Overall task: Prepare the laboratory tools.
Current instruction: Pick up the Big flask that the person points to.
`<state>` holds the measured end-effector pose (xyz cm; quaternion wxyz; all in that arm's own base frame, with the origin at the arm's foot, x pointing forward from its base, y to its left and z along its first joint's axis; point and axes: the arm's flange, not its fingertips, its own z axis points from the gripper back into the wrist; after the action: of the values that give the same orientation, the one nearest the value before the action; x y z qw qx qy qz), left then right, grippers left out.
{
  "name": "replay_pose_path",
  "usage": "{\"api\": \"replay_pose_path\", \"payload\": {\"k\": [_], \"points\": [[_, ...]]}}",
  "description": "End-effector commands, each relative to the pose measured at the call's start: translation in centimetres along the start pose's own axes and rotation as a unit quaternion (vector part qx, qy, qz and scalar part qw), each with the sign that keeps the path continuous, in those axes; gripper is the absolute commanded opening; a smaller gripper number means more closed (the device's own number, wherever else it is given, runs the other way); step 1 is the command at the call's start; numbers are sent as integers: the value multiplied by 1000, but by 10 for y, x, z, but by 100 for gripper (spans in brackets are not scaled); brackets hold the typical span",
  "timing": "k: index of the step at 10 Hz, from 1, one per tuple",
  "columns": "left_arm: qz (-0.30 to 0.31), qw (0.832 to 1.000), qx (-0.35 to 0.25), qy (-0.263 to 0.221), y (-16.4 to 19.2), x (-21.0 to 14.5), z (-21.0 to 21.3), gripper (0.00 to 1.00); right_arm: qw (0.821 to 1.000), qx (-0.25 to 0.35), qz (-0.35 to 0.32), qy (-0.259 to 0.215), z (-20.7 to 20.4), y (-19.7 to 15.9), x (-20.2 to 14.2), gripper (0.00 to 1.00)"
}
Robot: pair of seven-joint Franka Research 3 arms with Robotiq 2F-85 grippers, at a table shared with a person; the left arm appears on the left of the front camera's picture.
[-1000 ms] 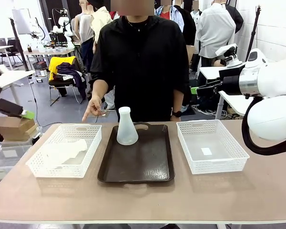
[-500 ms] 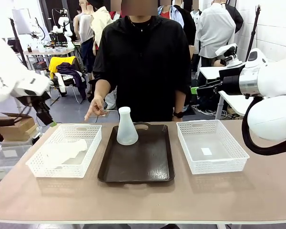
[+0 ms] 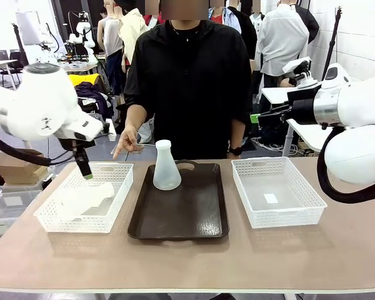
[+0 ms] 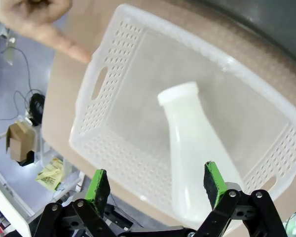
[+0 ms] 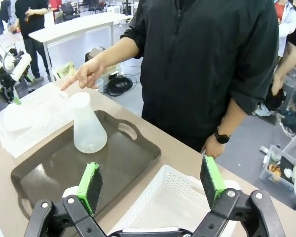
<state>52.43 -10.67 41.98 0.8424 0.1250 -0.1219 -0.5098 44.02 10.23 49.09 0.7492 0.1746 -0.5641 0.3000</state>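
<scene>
- Flask, on its side in left basket: beneath left fingers, spread, empty; long axis crosswise to their gap.
- Right fingers: spread, empty, well apart; left arm nearer.

A tan bench spanned the lower frame of the front view, with a cardboard box on clear plastic bins at its left edge. A white wall rose at the upper right. In the right wrist view, a white table stood at the upper left.
</scene>
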Motion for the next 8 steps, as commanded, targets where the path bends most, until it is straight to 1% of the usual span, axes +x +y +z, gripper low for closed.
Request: {"api": "replay_pose_path", "payload": {"k": [1,4,6,7,8], "points": [[30,999,-11,0,-4,20,-13,100,1000,-2,3,-6,0,0,1,100],[46,999,-25,13,-11,29,-32,100,1000,-2,3,-6,0,0,1,100],[71,997,-35,15,-6,31,-43,100,1000,-2,3,-6,0,0,1,100],[80,995,-65,17,-3,32,-50,100,1000,-2,3,-6,0,0,1,100],[90,993,-78,21,-1,32,-54,100,1000,-2,3,-6,0,0,1,100]]}}
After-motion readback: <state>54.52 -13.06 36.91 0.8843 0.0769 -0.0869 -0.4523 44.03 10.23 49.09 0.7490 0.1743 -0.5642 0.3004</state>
